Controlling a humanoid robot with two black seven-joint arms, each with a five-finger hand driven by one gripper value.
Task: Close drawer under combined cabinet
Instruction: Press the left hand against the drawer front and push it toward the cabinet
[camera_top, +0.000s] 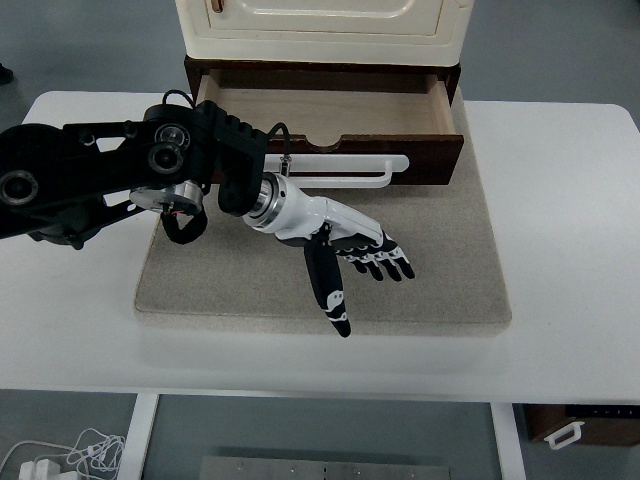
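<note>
Top view: I see my left hand (345, 250) over the beige mat (440, 280), fingers spread, holding nothing, thumb pointing toward me. Its black arm (110, 175) enters from the left edge. Drawer (330, 115) sits pulled open under the cream cabinet (320, 25), inside looks bare, white handle (350, 172) on its dark front just above the wrist, not touched. Everything rests on a white table (570, 250).

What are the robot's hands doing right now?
Left hand: open, fingers spread, holding nothing, in front of the open drawer.
Right hand: not in view.
</note>
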